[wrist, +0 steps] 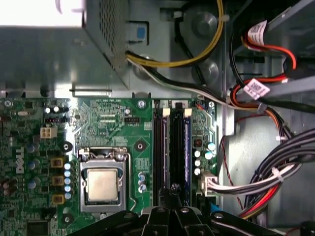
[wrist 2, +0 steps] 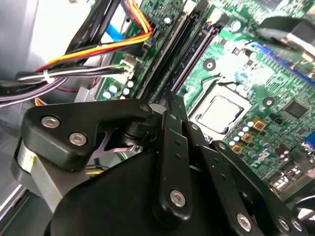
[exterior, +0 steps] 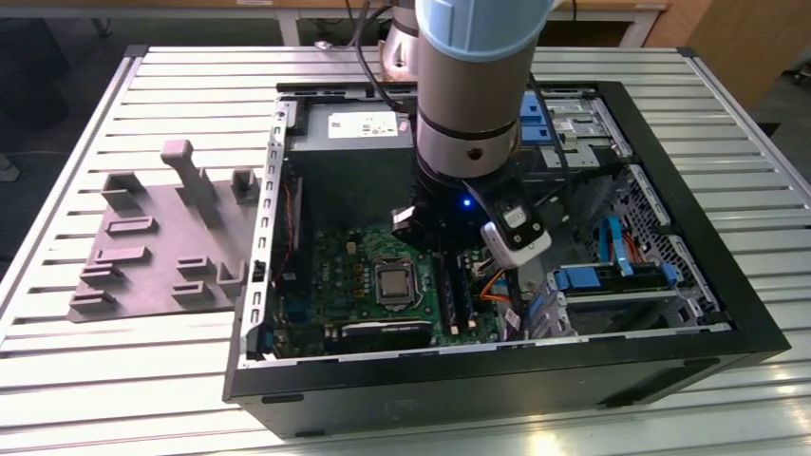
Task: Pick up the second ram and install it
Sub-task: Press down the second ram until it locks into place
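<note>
I read the exterior view as a clock face with the open computer case (exterior: 507, 380) at the centre. The grey slotted tray (exterior: 152, 237) lies at 9 o'clock, flat on the slatted table (exterior: 127, 380), just beside the case wall.

Inside the case, the green board (exterior: 342, 266) fills the 7 o'clock part, with the square silver processor (exterior: 395, 283) on it. The grey power box (exterior: 348, 123) sits towards 11 o'clock.

The arm (exterior: 469, 85) comes down from 12 o'clock into the middle of the case. Its gripper (exterior: 438, 228) is low over the board, just past the processor on the 3 o'clock side. Blue drive brackets (exterior: 595, 277) sit at 4 o'clock.

In the first wrist view the gripper (wrist: 172, 194) is right over the near end of the long black memory slots. A long dark stick, which I take for the second ram (wrist: 175, 147), stands on edge in those slots, with its near end hidden under the gripper. Another stick (wrist: 187, 147) with a bluish edge stands just beside it. A bundle of cables (wrist: 275, 172) runs well off to the side.

The gripper is shut, and it has hold of nothing.
</note>
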Robot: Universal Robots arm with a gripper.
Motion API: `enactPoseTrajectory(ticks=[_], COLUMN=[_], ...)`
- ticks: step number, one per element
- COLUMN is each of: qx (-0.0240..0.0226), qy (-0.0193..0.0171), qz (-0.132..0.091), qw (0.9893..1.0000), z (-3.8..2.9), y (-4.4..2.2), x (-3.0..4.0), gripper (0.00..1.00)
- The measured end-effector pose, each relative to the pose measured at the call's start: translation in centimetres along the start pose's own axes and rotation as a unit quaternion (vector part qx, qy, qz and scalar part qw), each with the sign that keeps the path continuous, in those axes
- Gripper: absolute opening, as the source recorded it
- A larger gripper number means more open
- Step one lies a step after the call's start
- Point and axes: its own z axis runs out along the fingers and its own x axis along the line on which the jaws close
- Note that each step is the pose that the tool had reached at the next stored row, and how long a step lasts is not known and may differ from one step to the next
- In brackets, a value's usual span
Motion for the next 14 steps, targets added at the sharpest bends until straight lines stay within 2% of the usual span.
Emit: enactPoseTrajectory(ticks=[14], qx=[0.0018], qy=[0.0], qz=[0.0], qw=[1.0], z=[0.03], y=[-1.59], x=[-0.03], gripper=[0.11])
